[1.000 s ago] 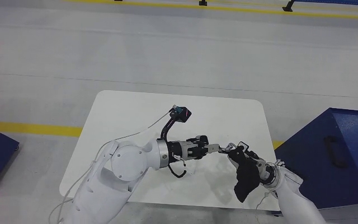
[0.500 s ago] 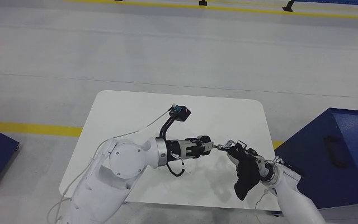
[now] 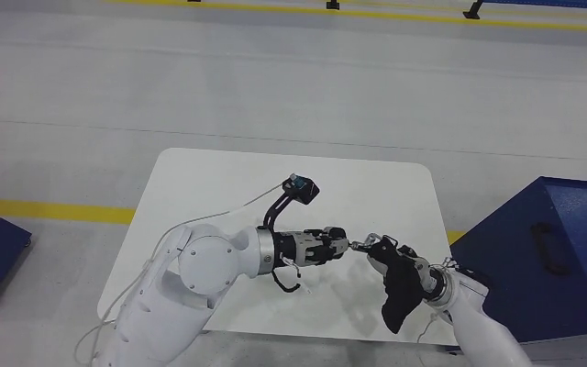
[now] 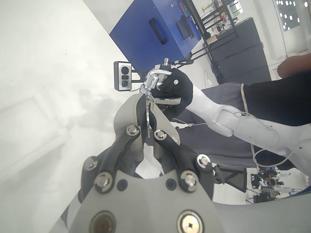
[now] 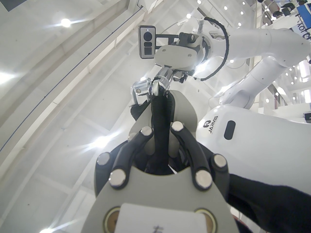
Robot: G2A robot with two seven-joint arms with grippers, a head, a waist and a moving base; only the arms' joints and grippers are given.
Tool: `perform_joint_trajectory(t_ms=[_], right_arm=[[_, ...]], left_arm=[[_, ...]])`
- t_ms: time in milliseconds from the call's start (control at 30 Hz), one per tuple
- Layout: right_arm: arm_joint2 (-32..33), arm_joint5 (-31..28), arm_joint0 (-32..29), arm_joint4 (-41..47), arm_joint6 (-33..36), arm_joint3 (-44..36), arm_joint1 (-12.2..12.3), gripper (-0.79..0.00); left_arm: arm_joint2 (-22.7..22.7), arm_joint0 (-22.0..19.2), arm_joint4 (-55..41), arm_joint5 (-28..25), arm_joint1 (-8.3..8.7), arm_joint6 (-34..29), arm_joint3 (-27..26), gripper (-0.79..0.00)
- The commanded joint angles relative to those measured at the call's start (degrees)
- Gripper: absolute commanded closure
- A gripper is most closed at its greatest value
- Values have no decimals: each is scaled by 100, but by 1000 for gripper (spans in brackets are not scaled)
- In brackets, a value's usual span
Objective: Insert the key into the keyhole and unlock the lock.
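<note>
Above the white table (image 3: 211, 183) my two grippers meet tip to tip. My left gripper (image 4: 147, 109) is shut on a thin flat metal key (image 4: 147, 120), whose tip points into the bottom of a chrome padlock (image 4: 152, 81). The padlock's shackle (image 4: 160, 71) bends over the top. My right gripper (image 5: 159, 98), wrapped in black cloth, is shut on the cloth attached to the padlock and holds the padlock up. In the top view the left gripper (image 3: 343, 244) and right gripper (image 3: 376, 250) are level, with the padlock (image 3: 361, 243) between them. The keyhole itself is hidden.
A blue cabinet (image 3: 541, 248) stands just off the table's right edge, close to the right arm. The left arm's wrist camera (image 3: 301, 188) sticks out over the table's middle. Grey floor with yellow lines surrounds the table.
The right gripper with the padlock has barely moved. The left wrist has turned slightly.
</note>
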Motion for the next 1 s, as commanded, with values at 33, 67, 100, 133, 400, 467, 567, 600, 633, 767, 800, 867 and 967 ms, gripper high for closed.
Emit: perform_joint_trajectory(t_ms=[33,67,100,133,400,467,567,600,633,767,800,867,967], right_arm=[[-136,90,9,220,-88,-79,71,0],[-207,131,3,325,-129,-117,98,0],[-260,168,10,446,-166,-143,128,0],[-287,179,27,504,-178,-150,161,0],[-554,174,111,793,-172,-164,390,0],[-633,194,143,868,-192,-177,447,0],[-720,176,189,929,-175,-164,530,0],[-739,164,204,940,-162,-155,557,0],[-756,152,218,966,-150,-146,583,0],[-829,104,263,1071,-103,-120,675,0],[-850,87,272,1088,-85,-123,696,0],[-909,67,282,1146,-65,-124,733,0],[-1022,85,307,1282,-83,-148,786,0]], left_arm=[[-43,21,79,-118,28,-50,-44,0],[-58,28,113,-162,37,-57,-65,0],[-76,42,113,-193,45,-65,-80,0],[-97,56,101,-209,52,-66,-89,0],[-203,125,137,-280,105,-77,-212,0],[-222,137,167,-322,119,-81,-241,0],[-260,146,155,-327,137,-109,-280,0],[-273,148,152,-322,142,-110,-289,0],[-282,151,153,-313,148,-114,-301,0],[-309,157,145,-285,166,-109,-334,0],[-312,163,132,-288,169,-96,-339,0],[-320,169,120,-288,176,-72,-340,0],[-323,174,131,-309,187,-38,-341,0]])
